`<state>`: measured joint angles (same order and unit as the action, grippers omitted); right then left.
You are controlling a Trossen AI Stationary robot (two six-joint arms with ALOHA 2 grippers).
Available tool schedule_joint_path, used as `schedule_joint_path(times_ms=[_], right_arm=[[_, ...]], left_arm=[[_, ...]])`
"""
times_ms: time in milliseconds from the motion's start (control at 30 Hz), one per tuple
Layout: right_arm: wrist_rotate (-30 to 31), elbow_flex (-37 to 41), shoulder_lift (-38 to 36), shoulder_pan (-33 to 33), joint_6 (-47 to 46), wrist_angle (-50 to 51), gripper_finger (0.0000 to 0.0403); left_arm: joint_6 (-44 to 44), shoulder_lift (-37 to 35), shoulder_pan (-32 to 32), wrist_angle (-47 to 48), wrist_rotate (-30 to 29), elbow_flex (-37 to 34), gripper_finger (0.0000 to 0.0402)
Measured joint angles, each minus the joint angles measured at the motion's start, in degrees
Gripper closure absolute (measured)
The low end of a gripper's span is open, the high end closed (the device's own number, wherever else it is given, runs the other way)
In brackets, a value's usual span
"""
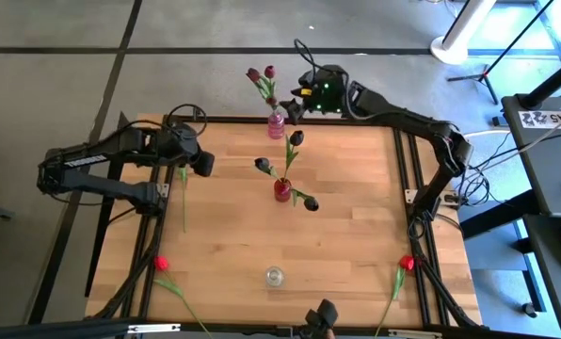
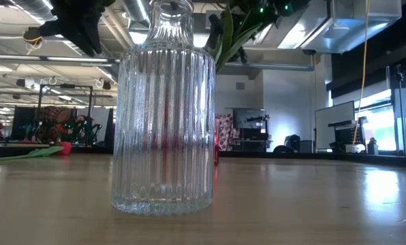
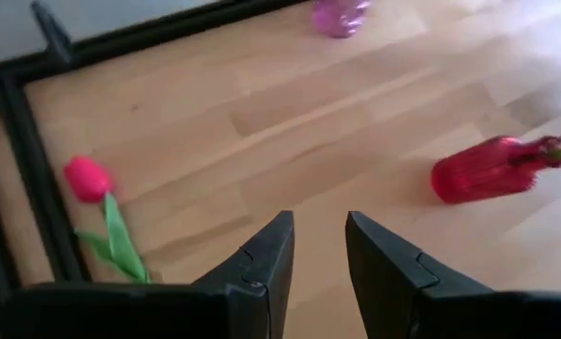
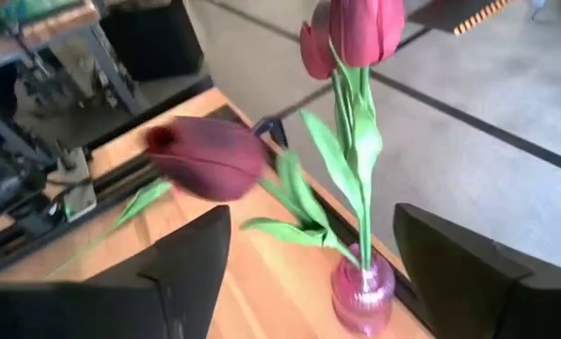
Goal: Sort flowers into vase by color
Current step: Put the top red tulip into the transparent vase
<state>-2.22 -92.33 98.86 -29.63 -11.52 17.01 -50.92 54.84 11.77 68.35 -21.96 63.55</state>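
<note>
Above the table's left part, my left gripper (image 3: 318, 221) (image 1: 203, 162) hovers open with a narrow, empty gap. Just beside it lies a pink-red tulip (image 3: 88, 177), its stem (image 1: 184, 198) flat on the wood. My right gripper (image 4: 313, 217) (image 1: 293, 107) is wide open at the far edge, its fingers held high near the pink vase (image 4: 362, 297) (image 1: 277, 122) without touching. That vase holds magenta tulips (image 4: 356, 28) and a darker one (image 4: 210, 155). The red vase (image 1: 282, 189) (image 3: 478, 169) holds three dark tulips (image 1: 296, 137).
A clear ribbed vase (image 1: 275, 276) (image 2: 163, 109) stands near the near edge. Two red tulips lie flat, one near the near-left corner (image 1: 161, 264) (image 2: 63, 148) and one near the near-right corner (image 1: 408, 263). A black frame (image 3: 17, 169) borders the table. Bare wood lies between the vases.
</note>
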Motion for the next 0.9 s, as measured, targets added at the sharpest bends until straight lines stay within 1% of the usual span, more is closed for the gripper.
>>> schedule_joint_path(times_ms=[100, 267, 367, 467, 533, 633, 833, 900], right_arm=[[-1.07, -4.9, -0.41, -0.02, 2.24, 9.61, 0.0099], [-2.74, -12.24, -2.12, 1.17, 5.88, 23.81, 0.0098], [-2.82, -13.89, -5.73, 3.76, 7.44, 28.38, 0.0102], [-2.86, -13.95, -9.83, 7.41, 7.69, 28.92, 0.0111], [-2.68, -13.95, -12.09, 10.08, 7.71, 28.91, 0.0117], [0.38, -13.95, -15.17, 14.41, 7.73, 29.04, 0.0125], [7.8, -13.95, -19.92, 22.56, 7.75, 29.87, 0.0134], [9.59, -13.95, -20.91, 24.65, 7.75, 30.15, 0.0134]], left_arm=[[-4.87, 1.22, 0.02, 1.42, -0.86, 0.0, 0.0305], [-13.7, 4.96, 0.1, 5.33, -2.8, 0.0, 0.0305], [-20.76, 8.26, 1.0, 9.92, -2.54, 0.0, 0.0305], [-23.14, 11.88, 2.12, 13.68, -0.48, -0.02, 0.0305], [-22.85, 14.09, 3.8, 13.58, 0.45, -0.34, 0.0305], [-20.04, 16.64, 8.35, 11.81, 3.46, -3.29, 0.0305], [-8.59, 20.2, 23.3, 1.54, 12.17, -15.92, 0.0305], [-5.86, 21.8, 27.01, 1.22, 11.73, -17.03, 0.0305]])
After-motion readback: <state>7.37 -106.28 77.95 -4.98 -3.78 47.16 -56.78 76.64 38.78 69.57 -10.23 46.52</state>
